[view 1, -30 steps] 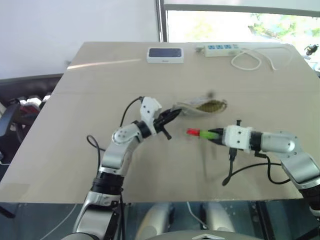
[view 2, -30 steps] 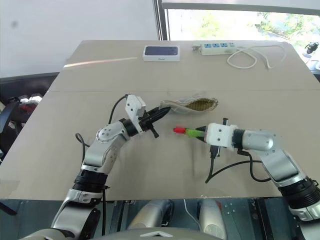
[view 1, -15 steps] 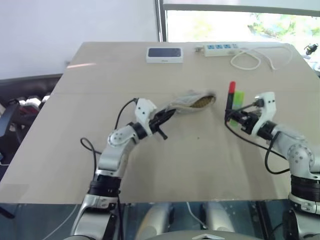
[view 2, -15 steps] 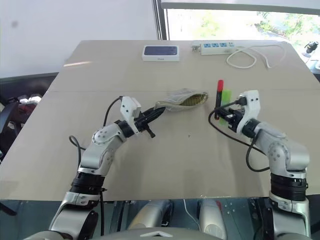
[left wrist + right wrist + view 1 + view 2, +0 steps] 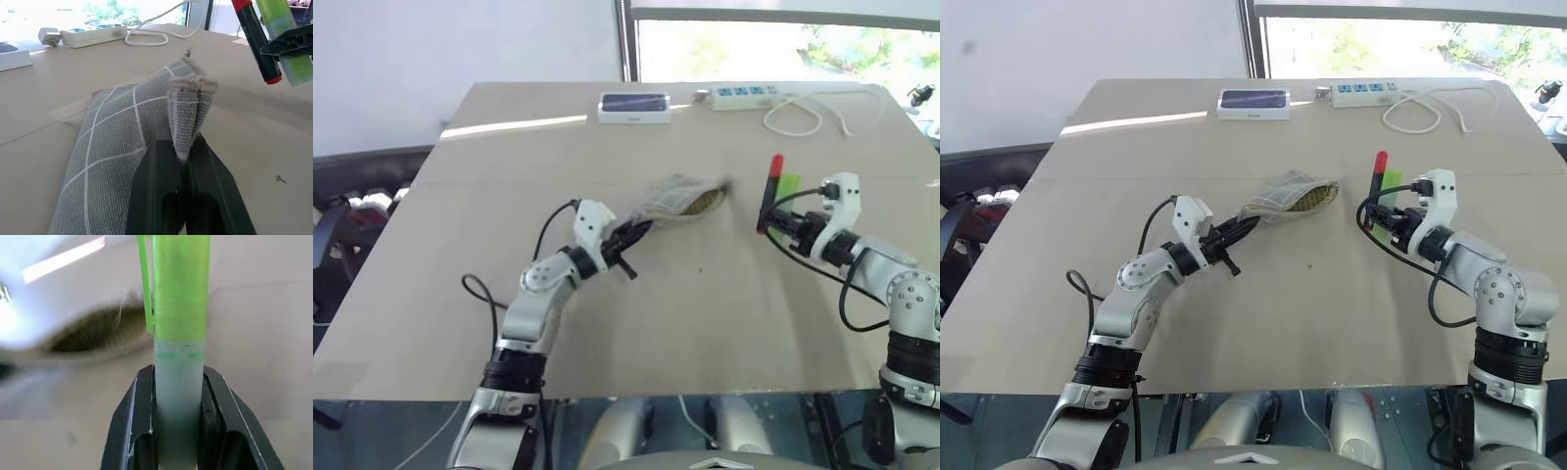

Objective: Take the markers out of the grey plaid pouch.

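Right gripper has swung since a second ago from just in front of the grey plaid pouch out to its right, wrist rolled so the markers went from lying level to standing up; pouch end has also drifted slightly left with the left arm. Head views: both markers, red-ended one and green one, sit clamped in the right jaws, upright, well clear to the right of the pouch and above the table. Left gripper is closed on the pouch's near end, holding it lifted off the table with the mouth facing right, lining visible. White-framed device and power strip sit far behind the pouch, irrelevant. Left wrist view: jaws pinch a fold of plaid fabric at the pouch end; markers visible beyond the pouch in the other gripper. Right wrist view: jaws tight on the green marker's pale barrel, open pouch mouth blurred behind it, looks empty but can't confirm. My read: insertion is not done, step in hand is putting the markers into the pouch. Next move calls for swinging the markers back down to level and bringing them to the pouch mouth.
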Motion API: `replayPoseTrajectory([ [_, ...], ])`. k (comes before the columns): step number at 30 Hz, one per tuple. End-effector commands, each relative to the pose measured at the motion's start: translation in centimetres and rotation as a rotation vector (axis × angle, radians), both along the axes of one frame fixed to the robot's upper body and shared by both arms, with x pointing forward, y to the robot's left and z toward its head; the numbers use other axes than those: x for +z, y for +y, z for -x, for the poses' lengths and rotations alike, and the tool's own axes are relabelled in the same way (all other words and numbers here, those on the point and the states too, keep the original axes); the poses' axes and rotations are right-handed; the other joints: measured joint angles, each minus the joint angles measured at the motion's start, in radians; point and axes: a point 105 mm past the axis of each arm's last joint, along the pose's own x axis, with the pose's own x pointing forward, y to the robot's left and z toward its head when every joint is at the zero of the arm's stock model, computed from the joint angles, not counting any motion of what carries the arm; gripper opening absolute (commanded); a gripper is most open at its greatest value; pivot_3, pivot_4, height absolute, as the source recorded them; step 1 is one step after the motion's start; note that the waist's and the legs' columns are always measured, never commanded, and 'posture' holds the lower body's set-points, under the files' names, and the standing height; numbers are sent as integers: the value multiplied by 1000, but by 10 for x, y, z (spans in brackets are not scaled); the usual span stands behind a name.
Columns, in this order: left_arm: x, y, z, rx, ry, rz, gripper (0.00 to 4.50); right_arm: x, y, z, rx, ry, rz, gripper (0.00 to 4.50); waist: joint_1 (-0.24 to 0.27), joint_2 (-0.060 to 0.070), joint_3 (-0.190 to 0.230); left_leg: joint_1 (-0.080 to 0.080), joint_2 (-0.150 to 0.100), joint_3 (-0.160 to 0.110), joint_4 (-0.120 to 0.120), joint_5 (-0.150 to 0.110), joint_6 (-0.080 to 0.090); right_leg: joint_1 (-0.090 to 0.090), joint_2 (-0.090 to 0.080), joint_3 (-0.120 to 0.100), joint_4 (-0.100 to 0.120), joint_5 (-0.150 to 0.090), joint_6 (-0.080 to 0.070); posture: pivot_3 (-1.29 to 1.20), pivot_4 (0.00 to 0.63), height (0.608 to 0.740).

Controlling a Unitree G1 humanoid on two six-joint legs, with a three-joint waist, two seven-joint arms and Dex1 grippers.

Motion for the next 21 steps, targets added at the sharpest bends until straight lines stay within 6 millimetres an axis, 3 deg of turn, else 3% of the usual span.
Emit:
replayPoseTrajectory([
  [1, 15, -7, 6, -38, -70, 1, 0, 4, 2, 4, 134, -136, 347, 389, -1, 0, 0, 0, 0, 0, 0, 0, 0, 0, 0, 0, 0, 0, 0, 0, 150, 738],
  [3, 18, -12, 8, -61, -85, -3, 0, 2, -6, 1, 180, -202, 563, 389, -3, 0, 0, 0, 0, 1, 0, 0, 0, 0, 0, 0, 1, 0, 0, 0, 150, 738],
  [8, 19, -25, 19, -140, -118, -44, 0, 13, -3, -5, 258, -340, 824, 389, -10, 0, 0, 0, 0, 1, 0, 0, 0, 0, 0, 1, 1, 0, 0, 0, 150, 738],
  [21, 14, -41, 30, -221, -149, -98, 0, 21, 0, -12, 406, -496, 1188, 389, -7, 0, 0, 0, 0, 1, 0, 0, 0, 0, 0, 0, 0, 0, 0, 0, 150, 738],
])
